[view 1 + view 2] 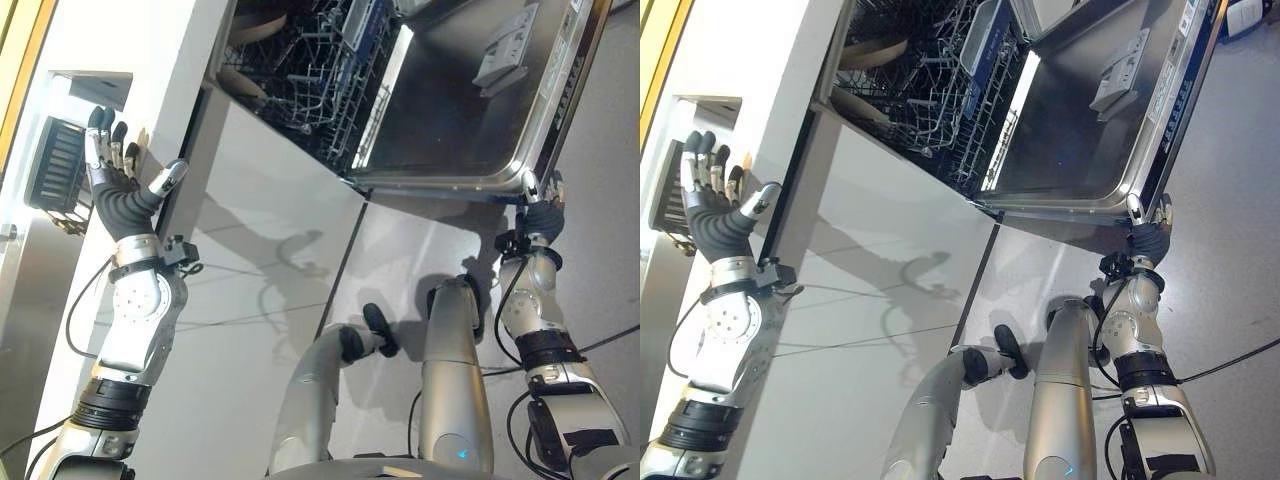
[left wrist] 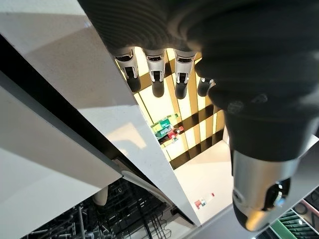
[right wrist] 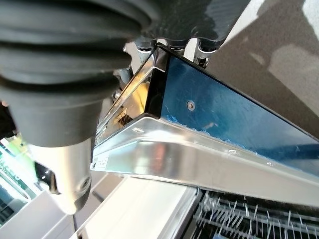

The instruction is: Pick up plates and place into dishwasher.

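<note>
Two beige plates (image 1: pixel 262 28) (image 1: pixel 245 88) stand in the lower rack (image 1: pixel 310 75) of the open dishwasher; they also show as plates (image 1: pixel 872 52). Its steel door (image 1: pixel 470 100) is tilted partway up. My right hand (image 1: pixel 541 205) is at the door's near corner, fingers (image 3: pixel 202 47) straight against the door edge (image 3: pixel 164 94) and thumb (image 3: pixel 67 169) apart on the near side. My left hand (image 1: pixel 115 185) is raised beside the white counter edge, fingers (image 2: pixel 154 74) spread and straight, holding nothing.
A white cabinet front (image 1: pixel 260 260) runs beside the dishwasher opening. A dark slatted rack (image 1: pixel 60 165) sits in a recess of the counter just past my left hand. Grey floor (image 1: pixel 610 200) lies beyond the door's outer edge.
</note>
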### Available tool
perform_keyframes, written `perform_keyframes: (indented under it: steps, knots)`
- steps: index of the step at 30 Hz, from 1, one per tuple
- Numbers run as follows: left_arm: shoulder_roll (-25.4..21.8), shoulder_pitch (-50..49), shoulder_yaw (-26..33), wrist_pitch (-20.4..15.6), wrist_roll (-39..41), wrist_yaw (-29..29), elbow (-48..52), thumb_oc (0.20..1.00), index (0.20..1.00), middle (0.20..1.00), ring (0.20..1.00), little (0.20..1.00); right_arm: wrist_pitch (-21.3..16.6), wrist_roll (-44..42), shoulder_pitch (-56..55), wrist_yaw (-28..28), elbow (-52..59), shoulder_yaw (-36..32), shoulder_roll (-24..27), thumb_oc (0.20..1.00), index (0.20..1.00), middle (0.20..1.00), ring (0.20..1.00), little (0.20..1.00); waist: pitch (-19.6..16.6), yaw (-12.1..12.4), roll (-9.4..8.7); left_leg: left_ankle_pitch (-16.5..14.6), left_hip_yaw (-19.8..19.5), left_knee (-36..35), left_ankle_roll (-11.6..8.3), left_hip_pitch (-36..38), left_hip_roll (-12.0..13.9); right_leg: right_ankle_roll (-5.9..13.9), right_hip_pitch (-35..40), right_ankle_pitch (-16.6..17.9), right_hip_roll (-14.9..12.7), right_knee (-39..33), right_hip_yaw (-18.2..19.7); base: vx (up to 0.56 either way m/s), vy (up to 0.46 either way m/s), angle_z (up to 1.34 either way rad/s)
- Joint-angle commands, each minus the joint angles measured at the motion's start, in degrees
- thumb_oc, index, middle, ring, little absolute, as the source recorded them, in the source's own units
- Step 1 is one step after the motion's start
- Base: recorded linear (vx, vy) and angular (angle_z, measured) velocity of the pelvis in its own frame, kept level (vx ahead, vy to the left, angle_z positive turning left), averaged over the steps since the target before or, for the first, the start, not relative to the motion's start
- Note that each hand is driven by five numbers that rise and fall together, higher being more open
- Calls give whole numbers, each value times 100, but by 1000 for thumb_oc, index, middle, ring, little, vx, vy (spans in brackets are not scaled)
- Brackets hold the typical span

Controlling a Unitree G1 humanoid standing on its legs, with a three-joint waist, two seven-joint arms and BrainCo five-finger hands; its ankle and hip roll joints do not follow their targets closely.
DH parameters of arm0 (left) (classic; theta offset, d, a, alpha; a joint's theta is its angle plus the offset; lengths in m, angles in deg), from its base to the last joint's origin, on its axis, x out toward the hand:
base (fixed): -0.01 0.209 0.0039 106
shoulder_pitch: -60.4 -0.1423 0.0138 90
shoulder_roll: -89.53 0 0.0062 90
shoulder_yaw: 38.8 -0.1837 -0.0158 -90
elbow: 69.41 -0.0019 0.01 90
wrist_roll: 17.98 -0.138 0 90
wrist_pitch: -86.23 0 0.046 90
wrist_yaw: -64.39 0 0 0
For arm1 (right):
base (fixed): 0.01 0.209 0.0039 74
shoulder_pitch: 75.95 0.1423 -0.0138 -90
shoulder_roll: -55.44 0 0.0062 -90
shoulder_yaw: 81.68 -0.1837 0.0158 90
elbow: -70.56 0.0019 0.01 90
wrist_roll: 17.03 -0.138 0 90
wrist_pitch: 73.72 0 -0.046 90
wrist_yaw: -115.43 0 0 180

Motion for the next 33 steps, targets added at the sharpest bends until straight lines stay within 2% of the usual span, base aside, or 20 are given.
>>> perform_keyframes:
  steps: [1,6,13,16,17,18,28,33]
  knots:
    - [249,17,-207,95,340,-424,11,1000,1000,1000,1000,1000,845,-160,1636,-702,624,295,477,1000,1000,1000,1000,1000,597,-35,634,-899,-338,1169,-43,-31,22,27,254,341,-38,-683,1,0,0,0]
    - [197,50,-217,132,428,-471,76,1000,1000,1000,1000,1000,1241,-321,1852,-1041,1097,699,431,1000,1000,1000,1000,1000,597,29,626,-818,-388,1034,-47,-22,-43,14,287,391,-42,-808,-29,-14,23,-5]
    - [119,55,-99,58,657,-508,30,1000,1000,1000,1000,1000,1267,-97,1810,-1179,1797,1112,320,1000,1000,1000,1000,1000,597,117,544,-659,-476,573,-19,347,-151,36,700,517,-98,-1221,-115,31,87,-3]
    - [116,39,-13,65,766,-569,-33,1000,1000,1000,1000,1000,1268,-10,1834,-1176,2017,1172,337,1000,1000,1000,1000,1000,586,194,434,-397,-500,243,26,534,-214,11,1007,833,-182,-1664,-216,-22,89,-5]
    - [104,25,16,40,827,-616,-58,1000,1000,1000,1000,1000,1253,-11,1828,-1163,2063,1167,321,1000,1000,1000,1000,1000,540,253,419,-513,-583,185,-6,658,-239,42,1138,702,-188,-1677,-241,20,82,-5]
    - [79,12,58,42,915,-664,-68,1000,1000,1000,1000,1000,1216,12,1789,-1155,2115,1176,298,1000,1000,1000,1000,1000,500,298,347,-339,-571,40,37,681,-266,9,1223,925,-239,-1882,-309,20,49,4]
    - [-71,-47,170,45,891,-757,-106,1000,1000,1000,1000,1000,956,96,1474,-1169,1948,1171,-9,1000,1000,1000,1000,1000,-22,954,-220,-208,-1109,-776,75,1543,-512,83,2633,1428,-610,-3189,-968,50,14,5]
    - [-117,-51,163,183,726,-805,-110,1000,1000,1000,1000,1000,704,78,1294,-1134,1794,1178,-257,1000,1000,1000,1000,1000,-357,1327,-632,-126,-1378,-1108,82,1883,-564,141,3471,1690,-650,-3882,-1421,98,-76,21]
